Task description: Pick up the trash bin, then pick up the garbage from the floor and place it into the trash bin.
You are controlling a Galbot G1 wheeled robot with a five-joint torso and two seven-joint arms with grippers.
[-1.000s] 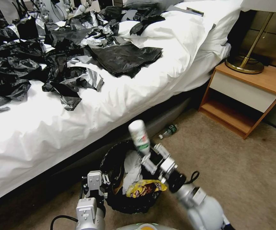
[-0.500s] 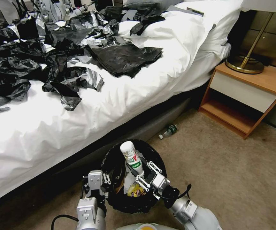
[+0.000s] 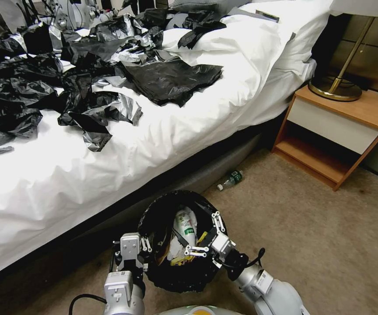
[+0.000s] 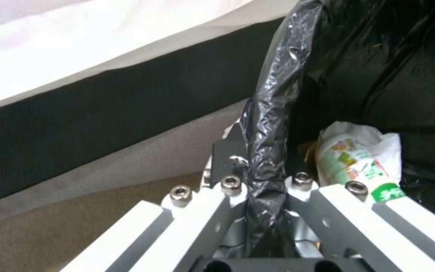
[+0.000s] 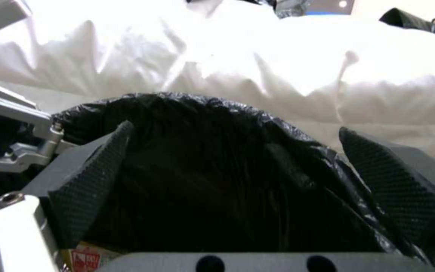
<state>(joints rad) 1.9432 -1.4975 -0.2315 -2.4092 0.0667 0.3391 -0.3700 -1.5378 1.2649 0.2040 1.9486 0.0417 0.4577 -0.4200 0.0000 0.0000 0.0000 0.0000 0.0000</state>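
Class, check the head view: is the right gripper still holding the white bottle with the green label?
No: the right gripper is open above the trash bin, and the white bottle lies inside it.

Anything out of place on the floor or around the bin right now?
One small bottle lies on its side on the carpet by the bed base, outside the bin. The left gripper pinches the bin's rim; the right gripper is open over it.

One bin [image 3: 154,218], two bottles [image 3: 185,225] [image 3: 230,179], one yellow wrapper [image 3: 182,260], perhaps one white paper [image 3: 173,249], one nightstand [image 3: 342,127], one lamp [image 3: 335,87].
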